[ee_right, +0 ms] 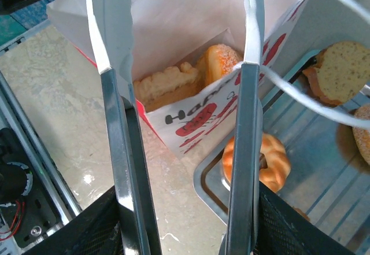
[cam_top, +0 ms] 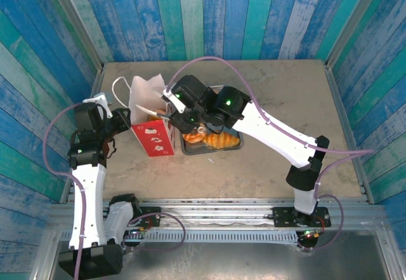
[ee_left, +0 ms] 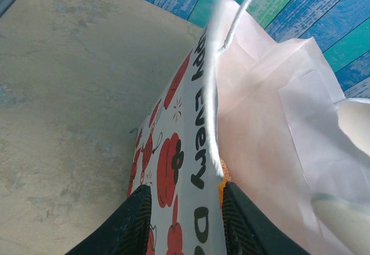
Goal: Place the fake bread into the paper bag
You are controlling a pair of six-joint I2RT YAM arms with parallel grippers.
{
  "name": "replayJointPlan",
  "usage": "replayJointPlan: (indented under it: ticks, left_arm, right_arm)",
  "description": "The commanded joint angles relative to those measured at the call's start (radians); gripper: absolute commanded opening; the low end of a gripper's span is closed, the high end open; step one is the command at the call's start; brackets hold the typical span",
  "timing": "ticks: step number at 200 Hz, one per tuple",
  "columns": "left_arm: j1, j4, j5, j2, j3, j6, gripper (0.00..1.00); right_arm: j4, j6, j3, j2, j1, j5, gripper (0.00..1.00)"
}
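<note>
Two breads (ee_right: 173, 84) lie inside bag (ee_right: 199, 119); more wait on tray (ee_right: 207, 181). Right gripper (ee_right: 179, 12): parted, empty, over bag mouth; best lifted clear of handle (ee_right: 306, 99). Left gripper (ee_left: 186, 209) straddles bag wall; pinch unclear.

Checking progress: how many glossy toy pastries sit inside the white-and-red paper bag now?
2 visible: a tan ridged pastry against the front wall of the white-and-red paper bag, and an orange sugared pastry beside it. The bag's walls may hide more.
</note>
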Motion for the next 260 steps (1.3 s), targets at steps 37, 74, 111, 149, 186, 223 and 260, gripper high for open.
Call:
replayJointPlan:
  ticks: [37, 74, 111, 149, 186, 223, 260]
  left_arm:
    - [0.006, 0.059, 0.061, -0.048, -0.006, -0.021, 0.46]
    - [0.006, 0.058, 0.073, -0.089, 0.019, -0.029, 0.54]
    - [0.006, 0.041, 0.066, -0.138, 0.044, -0.015, 0.67]
    - [0.006, 0.031, 0.046, -0.213, 0.055, 0.023, 0.81]
    - [0.006, 0.033, 0.018, -0.27, 0.048, 0.048, 0.98]
    - [0.006, 0.073, -0.001, -0.324, 0.014, 0.037, 0.94]
    - [0.006, 0.112, -0.053, -0.38, -0.022, 0.043, 0.94]
  right_arm:
    - [0.014, -0.015, 0.049, -0.095, -0.016, 0.046, 0.53]
    - [0.033, 0.0, 0.048, -0.152, -0.051, -0.015, 0.52]
    - [0.051, 0.024, 0.006, -0.241, -0.111, -0.063, 0.52]
    - [0.063, 0.049, -0.096, -0.35, -0.197, -0.074, 0.52]
    - [0.064, 0.061, -0.246, -0.448, -0.301, -0.066, 0.52]
    - [0.063, 0.058, -0.431, -0.507, -0.41, -0.04, 0.53]
    - [0.069, -0.004, -0.579, -0.493, -0.462, 0.006, 0.53]
